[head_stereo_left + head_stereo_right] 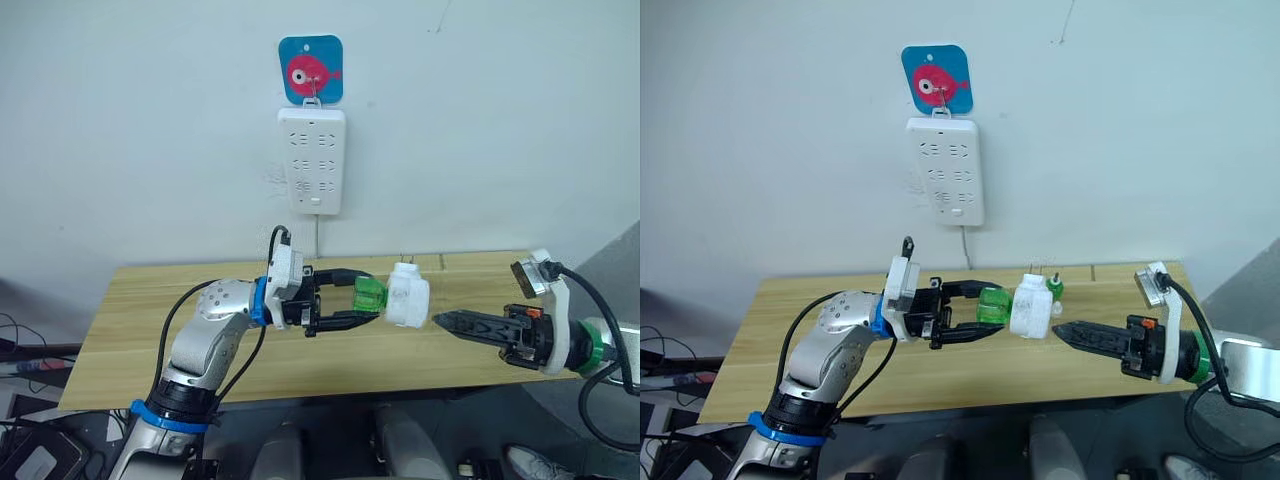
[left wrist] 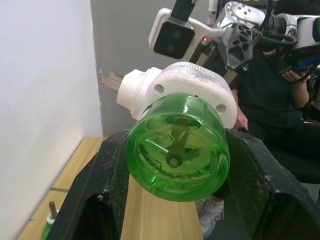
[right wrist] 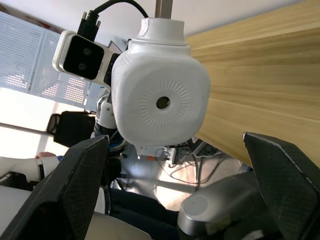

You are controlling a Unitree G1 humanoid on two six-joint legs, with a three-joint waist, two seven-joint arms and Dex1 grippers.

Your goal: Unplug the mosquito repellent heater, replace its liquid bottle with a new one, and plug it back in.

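Mosquito repellent heater (image 1: pixel 409 296): unplugged, hanging in the air over the wooden bench (image 1: pixel 140 330), between the two grippers; likely light, hard, smooth plastic.
Power strip (image 1: pixel 312 160): hanging on the wall above the bench's far edge, sockets free.
Left gripper (image 1: pixel 350 296): clamping the green bottle (image 1: pixel 369 296) still screwed into the heater.
Right gripper (image 1: pixel 447 322): fingers spread wide, pointing at the heater's vented face, not touching.
Hold: gripping the white body's flat sides looks safest, clear of the prongs (image 2: pixel 111 80).
Spare bottle (image 1: pixel 1054 286): standing near the far edge.

White wall (image 1: pixel 120 120) w/ fish hook plaque (image 1: pixel 311 69), wood table (image 1: pixel 130 320) below.
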